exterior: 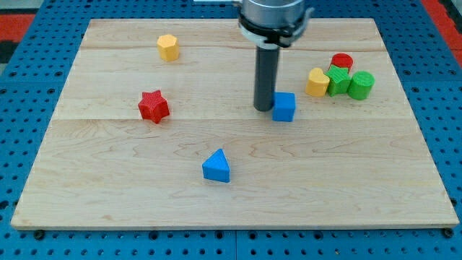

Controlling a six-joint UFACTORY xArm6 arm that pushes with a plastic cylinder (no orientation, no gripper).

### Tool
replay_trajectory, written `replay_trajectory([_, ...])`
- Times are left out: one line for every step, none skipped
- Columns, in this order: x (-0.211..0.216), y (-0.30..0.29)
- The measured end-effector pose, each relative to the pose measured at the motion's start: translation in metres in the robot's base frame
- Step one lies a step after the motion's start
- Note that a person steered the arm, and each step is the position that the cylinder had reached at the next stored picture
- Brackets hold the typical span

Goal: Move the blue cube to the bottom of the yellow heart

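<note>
My tip (263, 108) touches the small, upright blue cube's (284, 107) left side

The arm (273, 14) is cut off by the view's top, and the red cylinder (341, 61) is partly hidden.

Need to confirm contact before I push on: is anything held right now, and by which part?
Nothing is held. My tip is only a bare rod end, standing against the view's left side of the blue cube.
</note>
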State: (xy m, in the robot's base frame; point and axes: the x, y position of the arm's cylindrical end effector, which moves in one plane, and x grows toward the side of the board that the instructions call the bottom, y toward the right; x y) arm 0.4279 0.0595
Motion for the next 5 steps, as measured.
replay_trajectory([0.028, 0.022])
replay_trajectory([0.044, 0.046])
replay_trajectory([0.041, 0.065])
replay_trajectory([0.018, 0.070])
replay_trajectory([0.019, 0.071])
